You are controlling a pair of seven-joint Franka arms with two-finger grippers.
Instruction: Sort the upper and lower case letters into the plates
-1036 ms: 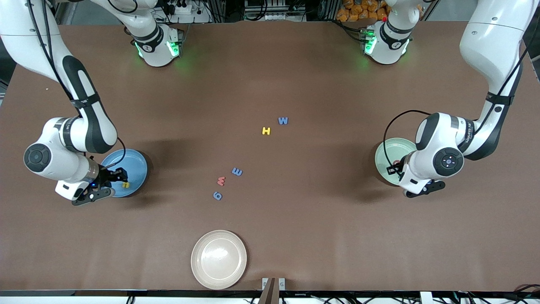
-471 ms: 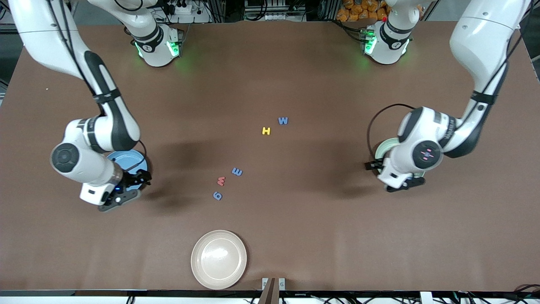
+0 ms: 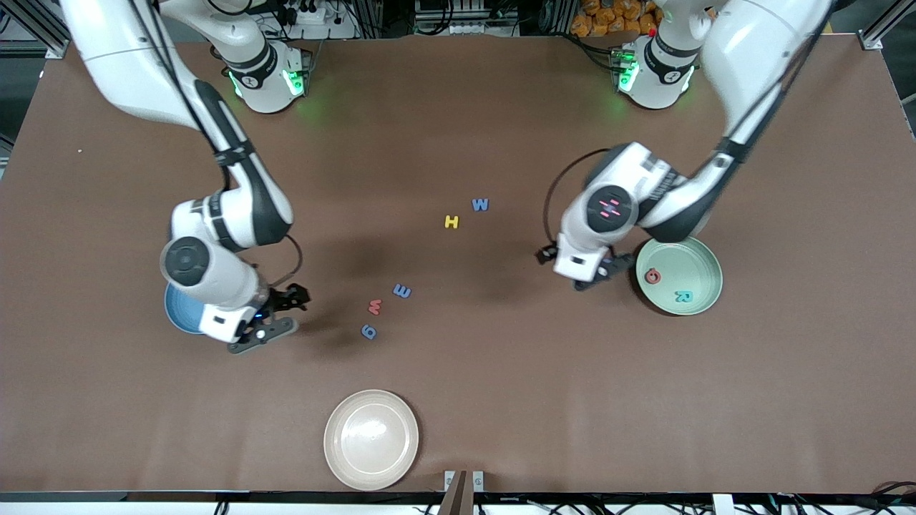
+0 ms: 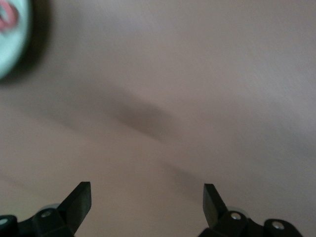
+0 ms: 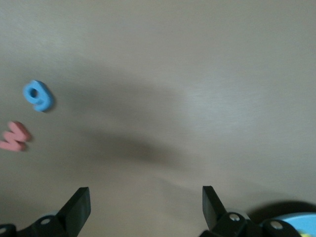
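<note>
The mint green plate (image 3: 698, 268) lies toward the left arm's end and holds a red G (image 3: 652, 275) and a teal R (image 3: 683, 296). The blue plate (image 3: 175, 315) is mostly hidden under the right arm. A blue W (image 3: 480, 204), a yellow H (image 3: 451, 222), a blue letter (image 3: 402, 290), a red w (image 3: 374, 307) and a blue g (image 3: 368, 331) lie mid-table. My left gripper (image 3: 581, 277) is open and empty over bare table beside the green plate (image 4: 10, 39). My right gripper (image 3: 281, 313) is open and empty beside the blue plate (image 5: 296, 224), short of the g (image 5: 38, 95) and w (image 5: 15, 137).
A cream-beige plate (image 3: 371, 439) lies empty near the table's front edge, nearer to the front camera than the letters. Brown tabletop surrounds the letters.
Both arms have swung away from over their plates toward the middle of the table. The green plate with G and R is now uncovered; the blue plate is now mostly covered.
</note>
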